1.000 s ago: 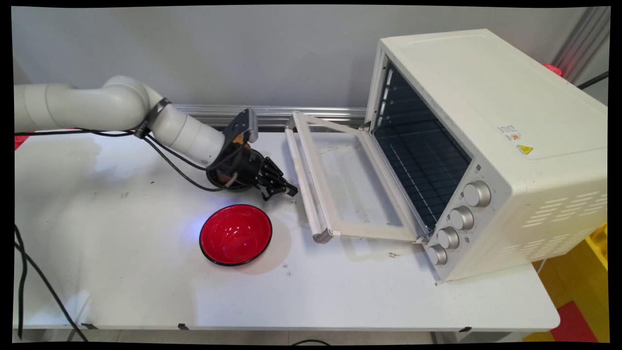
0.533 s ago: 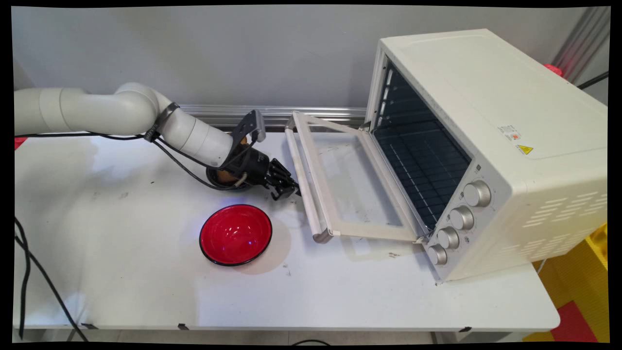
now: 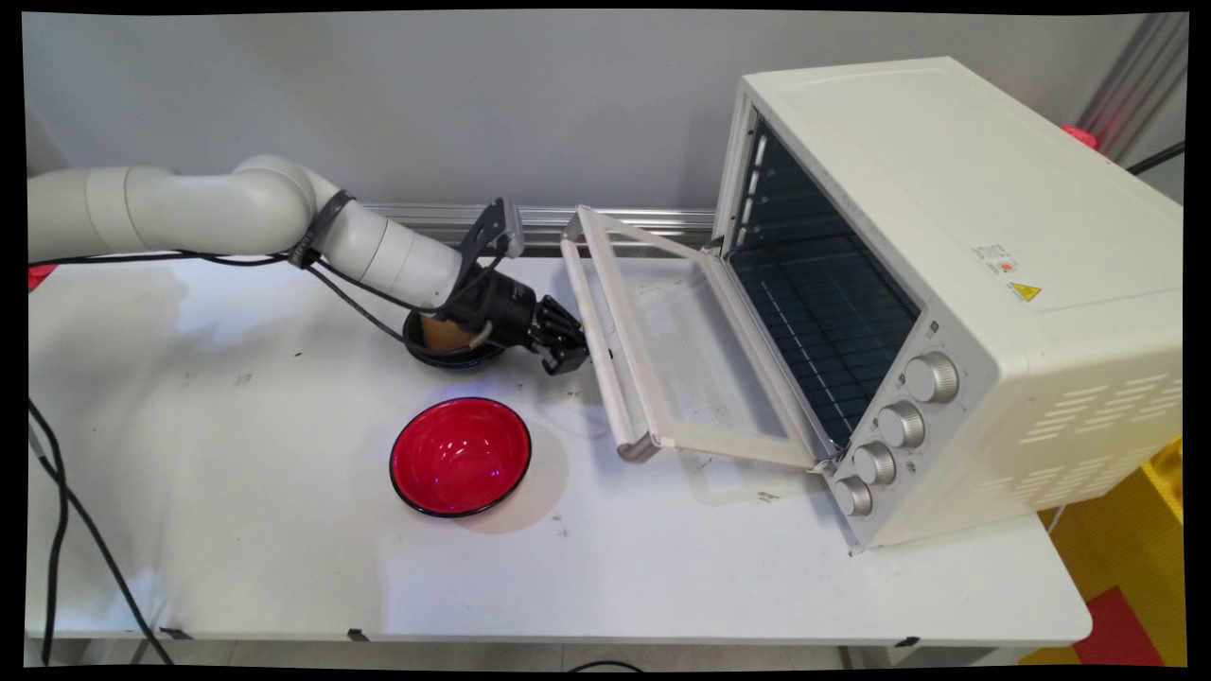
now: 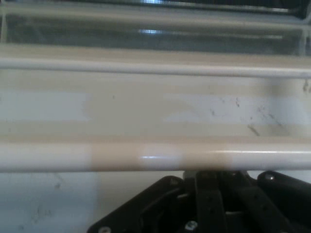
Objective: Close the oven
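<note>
My black gripper (image 3: 573, 358) is low over the table, its shut tips against the underside of the cream handle bar (image 3: 598, 331) of the oven door (image 3: 695, 359). The door hangs open, its handle edge lifted a little off the table. In the hand view the handle bar (image 4: 155, 156) runs across just above the gripper (image 4: 216, 175), whose fingers are pressed together. Beyond the bar lies the door's glass (image 4: 146, 104). The cream toaster oven (image 3: 946, 236) stands at the right with its dark inside showing.
A red bowl (image 3: 460, 456) sits on the white table (image 3: 236, 492) in front of the gripper. Behind the wrist a dark bowl (image 3: 445, 352) holds something orange-brown, partly hidden. Black cables hang at the left edge.
The gripper has moved right and slightly up, from beside the handle to under it. The oven door's handle edge has risen a little.
</note>
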Motion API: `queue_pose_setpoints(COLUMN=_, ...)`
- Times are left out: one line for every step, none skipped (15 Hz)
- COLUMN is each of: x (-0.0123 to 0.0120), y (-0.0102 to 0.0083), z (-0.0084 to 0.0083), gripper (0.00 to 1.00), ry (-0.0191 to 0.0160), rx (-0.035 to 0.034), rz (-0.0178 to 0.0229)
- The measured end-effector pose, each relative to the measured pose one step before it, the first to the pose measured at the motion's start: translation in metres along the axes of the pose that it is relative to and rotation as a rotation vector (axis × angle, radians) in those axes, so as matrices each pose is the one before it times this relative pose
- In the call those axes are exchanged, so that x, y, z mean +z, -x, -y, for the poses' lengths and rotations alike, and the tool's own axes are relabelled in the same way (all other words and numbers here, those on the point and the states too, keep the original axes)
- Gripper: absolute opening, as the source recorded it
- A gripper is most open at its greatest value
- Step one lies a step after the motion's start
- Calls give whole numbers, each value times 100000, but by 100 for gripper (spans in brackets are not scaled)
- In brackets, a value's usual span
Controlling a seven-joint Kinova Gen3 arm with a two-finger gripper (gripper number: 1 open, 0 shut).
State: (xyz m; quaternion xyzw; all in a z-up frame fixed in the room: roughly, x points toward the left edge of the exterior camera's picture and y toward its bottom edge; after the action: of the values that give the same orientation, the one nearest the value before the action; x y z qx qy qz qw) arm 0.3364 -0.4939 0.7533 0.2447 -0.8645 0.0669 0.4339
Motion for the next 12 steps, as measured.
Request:
queue_pose_setpoints(x=-80, y=-308, z=94, gripper=0, ry=150, rx=128, rz=-599)
queue_pose_setpoints(x=-118, y=-336, z=42, gripper=0, ry=149, rx=193, rz=-617)
queue_pose_setpoints(x=-120, y=-593, z=66, gripper=0, ry=244, rx=333, rz=-935)
queue_pose_setpoints(x=-100, y=-342, z=40, gripper=0, ry=51, rx=155, rz=-595)
queue_pose_setpoints(x=-176, y=-524, z=95, gripper=0, ry=120, rx=193, rz=-745)
queue_pose_setpoints(x=-169, y=-677, z=51, gripper=0, ry=154, rx=309, rz=-868)
queue_pose_setpoints(x=-132, y=-647, z=7, gripper=0, ry=229, rx=444, rz=-709)
queue_pose_setpoints(x=-81, y=-438, z=4, gripper=0, ry=144, rx=256, rz=-477)
queue_pose_setpoints(x=-93, y=-683, z=-2, gripper=0, ry=221, rx=411, rz=-703)
queue_pose_setpoints(x=-88, y=-790, z=-2, gripper=0, ry=224, rx=326, rz=-763)
queue_pose_setpoints(x=-84, y=-782, z=7, gripper=0, ry=157, rx=230, rz=-720)
queue_pose_setpoints(x=-49, y=-666, z=22, gripper=0, ry=141, rx=124, rz=-538)
